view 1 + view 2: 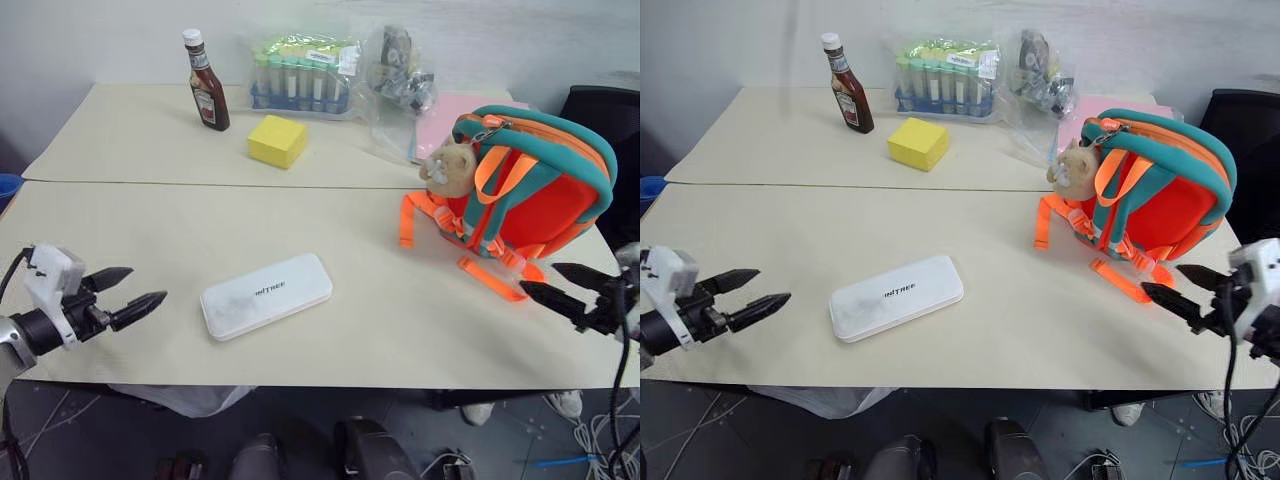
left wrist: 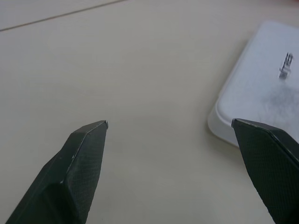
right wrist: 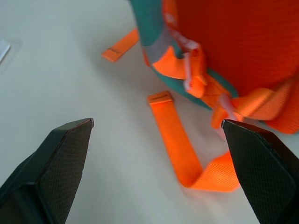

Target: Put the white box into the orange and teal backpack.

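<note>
The white box lies flat near the table's front edge, a little left of centre, with dark lettering on top; its corner appears in the left wrist view. To its left my left gripper stands open and empty, a short gap from the box. The orange and teal backpack stands upright at the right side, a beige plush toy on its front and orange straps trailing on the table. My right gripper is open and empty just in front of those straps.
At the back stand a ketchup bottle, a yellow sponge block, a rack of tubes in plastic wrap, a clear bag and pink paper. A black chair is at the far right. The beige table has bare space in the middle.
</note>
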Robot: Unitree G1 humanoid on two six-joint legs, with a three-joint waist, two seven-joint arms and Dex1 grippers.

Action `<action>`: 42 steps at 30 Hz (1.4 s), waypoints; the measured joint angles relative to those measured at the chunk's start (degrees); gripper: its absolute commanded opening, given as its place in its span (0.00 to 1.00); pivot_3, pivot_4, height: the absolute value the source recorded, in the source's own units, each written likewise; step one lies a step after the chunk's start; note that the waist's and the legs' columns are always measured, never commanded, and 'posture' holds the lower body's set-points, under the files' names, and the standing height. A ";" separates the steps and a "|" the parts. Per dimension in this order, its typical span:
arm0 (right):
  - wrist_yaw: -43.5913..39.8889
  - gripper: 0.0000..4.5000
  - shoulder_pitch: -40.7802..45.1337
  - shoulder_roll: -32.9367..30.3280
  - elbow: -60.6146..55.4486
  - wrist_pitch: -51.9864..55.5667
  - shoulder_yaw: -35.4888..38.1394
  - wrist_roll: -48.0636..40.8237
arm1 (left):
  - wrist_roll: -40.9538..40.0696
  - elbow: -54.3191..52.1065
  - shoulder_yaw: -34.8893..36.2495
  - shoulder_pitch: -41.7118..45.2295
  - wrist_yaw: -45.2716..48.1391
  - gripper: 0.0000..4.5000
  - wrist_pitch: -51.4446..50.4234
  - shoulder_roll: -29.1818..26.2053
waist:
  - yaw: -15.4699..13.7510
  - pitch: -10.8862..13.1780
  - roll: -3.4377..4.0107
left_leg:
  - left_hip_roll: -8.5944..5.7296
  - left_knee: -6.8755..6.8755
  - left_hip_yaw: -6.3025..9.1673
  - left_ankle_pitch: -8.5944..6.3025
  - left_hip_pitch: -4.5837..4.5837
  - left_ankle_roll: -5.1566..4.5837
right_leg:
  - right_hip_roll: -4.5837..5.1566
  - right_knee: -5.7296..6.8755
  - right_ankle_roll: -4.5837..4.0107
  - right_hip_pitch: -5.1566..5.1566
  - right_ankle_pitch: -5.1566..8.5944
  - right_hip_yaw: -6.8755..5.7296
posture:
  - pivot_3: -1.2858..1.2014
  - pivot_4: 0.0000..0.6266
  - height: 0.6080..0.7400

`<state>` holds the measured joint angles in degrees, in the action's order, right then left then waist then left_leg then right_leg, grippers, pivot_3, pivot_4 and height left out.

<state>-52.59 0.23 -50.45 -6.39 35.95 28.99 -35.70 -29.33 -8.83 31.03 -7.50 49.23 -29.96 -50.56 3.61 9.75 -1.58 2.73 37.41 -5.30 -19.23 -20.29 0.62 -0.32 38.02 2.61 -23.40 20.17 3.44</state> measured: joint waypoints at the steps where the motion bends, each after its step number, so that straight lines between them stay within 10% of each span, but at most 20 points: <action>1: 0.10 0.80 0.67 0.75 -1.80 -0.17 -2.22 0.34 | 1.25 -0.03 -0.76 -0.70 0.38 0.80 1.00 -0.07 | 0.04 0.00 0.00 | -0.01 -0.03 0.00 0.01 0.00 0.00 | 0.00 0.01 0.00 0.00 0.00 0.00 | 0.52 0.24 1.00; 12: 1.87 0.00 19.08 10.78 -4.08 -5.00 -29.87 11.25 | 8.31 -4.16 -9.60 -2.11 0.54 0.05 5.07 -0.06 | -0.20 -0.01 -0.02 | -0.03 0.05 0.02 0.02 -0.03 -0.01 | 0.06 0.04 -0.03 -0.07 -0.02 -0.04 | 0.52 0.24 1.00; 22: 4.56 0.00 33.62 23.23 14.39 -13.44 -41.79 24.01 | 9.29 -5.16 -16.88 2.04 1.78 0.00 2.85 -0.07 | 0.16 0.00 -0.01 | -0.01 0.18 0.02 0.16 -0.27 0.21 | 0.06 0.20 -0.12 -0.31 0.00 -0.10 | 0.52 0.24 1.00; 42: 5.41 0.00 21.42 21.19 -1.90 -4.34 -36.51 22.06 | 16.14 17.97 -31.93 31.18 5.54 0.00 9.82 7.08 | -0.37 -0.01 -0.03 | 0.00 0.65 0.03 0.13 -0.35 0.19 | 0.04 0.64 -0.11 -0.34 0.00 -0.14 | 0.52 0.24 1.00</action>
<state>-47.18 21.65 -29.27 -8.30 31.61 -7.52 -13.65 -13.19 9.15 -0.90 23.68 54.77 -20.13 -43.48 3.24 9.74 -1.61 2.73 38.06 -5.27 -19.09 -20.64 0.81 -0.28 38.66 2.49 -23.74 20.18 3.30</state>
